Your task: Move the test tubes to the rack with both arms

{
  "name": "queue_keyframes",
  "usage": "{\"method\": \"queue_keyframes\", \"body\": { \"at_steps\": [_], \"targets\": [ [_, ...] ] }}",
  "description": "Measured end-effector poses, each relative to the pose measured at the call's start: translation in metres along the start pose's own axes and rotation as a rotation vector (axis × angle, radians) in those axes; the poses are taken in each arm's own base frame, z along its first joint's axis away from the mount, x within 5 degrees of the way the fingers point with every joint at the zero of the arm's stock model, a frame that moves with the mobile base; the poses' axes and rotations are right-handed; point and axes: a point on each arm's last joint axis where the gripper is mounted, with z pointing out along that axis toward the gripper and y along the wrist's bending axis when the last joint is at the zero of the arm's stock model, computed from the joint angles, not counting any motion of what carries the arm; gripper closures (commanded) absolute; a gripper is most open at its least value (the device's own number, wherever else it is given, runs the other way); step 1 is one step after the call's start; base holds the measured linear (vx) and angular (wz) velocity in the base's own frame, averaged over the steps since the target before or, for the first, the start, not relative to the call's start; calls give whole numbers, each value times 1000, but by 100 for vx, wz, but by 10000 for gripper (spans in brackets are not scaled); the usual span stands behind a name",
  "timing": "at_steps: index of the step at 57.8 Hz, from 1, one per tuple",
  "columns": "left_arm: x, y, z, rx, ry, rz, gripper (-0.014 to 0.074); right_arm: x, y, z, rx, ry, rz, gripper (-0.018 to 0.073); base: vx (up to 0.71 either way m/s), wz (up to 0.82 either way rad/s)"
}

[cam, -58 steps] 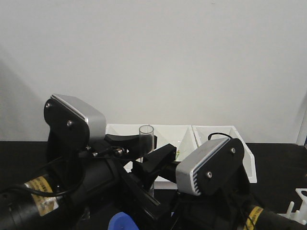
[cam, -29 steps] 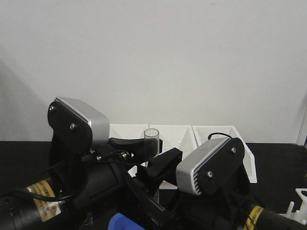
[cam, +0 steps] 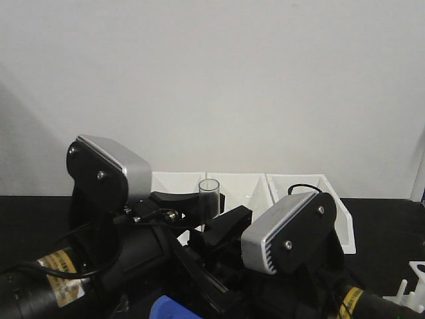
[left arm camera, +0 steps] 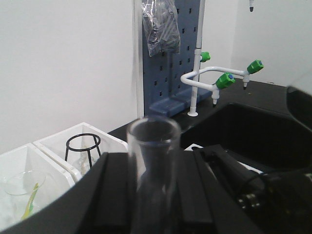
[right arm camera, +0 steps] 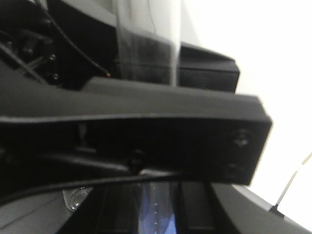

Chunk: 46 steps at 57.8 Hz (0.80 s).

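One test tube (cam: 208,195) stands upright between the two arms, its open rim on top. My left gripper (cam: 204,214) is shut on it; in the left wrist view the tube (left arm camera: 153,146) sits clamped between the two black fingers (left arm camera: 114,190) of the gripper (left arm camera: 153,170). In the right wrist view the tube (right arm camera: 148,41) passes behind the left gripper's black finger, and its lower part (right arm camera: 157,204) sits between the jaws of my right gripper (right arm camera: 158,200), which stand tight against it. The white rack (cam: 415,287) shows at the lower right edge.
Three white bins (cam: 302,183) stand behind the arms against the wall. One holds a black wire ring stand (left arm camera: 82,146), another a clear beaker (left arm camera: 19,187). A blue pegboard (left arm camera: 170,58), green-tipped taps (left arm camera: 225,80) and a dark sink (left arm camera: 253,129) lie to the right. A blue cap (cam: 174,309) sits low.
The left arm moved the tube slightly right and then held still. The right arm's housing has shifted a little to the left.
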Motion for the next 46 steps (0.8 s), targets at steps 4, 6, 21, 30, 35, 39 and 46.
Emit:
{"method": "queue_keyframes", "body": {
  "at_steps": [4, 6, 21, 30, 35, 39, 46],
  "targets": [
    [0, 0, 0, 0, 0, -1, 580, 0, 0, 0, 0, 0, 0, 570, 0, 0],
    [0, 0, 0, 0, 0, 0, 563, 0, 0, 0, 0, 0, 0, 570, 0, 0],
    [0, 0, 0, 1, 0, 10, 346, 0, 0, 0, 0, 0, -1, 570, 0, 0],
    [0, 0, 0, 2, 0, 13, 192, 0, 0, 0, 0, 0, -1, 570, 0, 0],
    [0, 0, 0, 2, 1, 13, 139, 0, 0, 0, 0, 0, -1, 570, 0, 0],
    [0, 0, 0, 2, 2, 13, 122, 0, 0, 0, 0, 0, -1, 570, 0, 0],
    [-1, 0, -1, 2, -2, 13, 123, 0, 0, 0, 0, 0, 0, 570, 0, 0]
  ]
}}
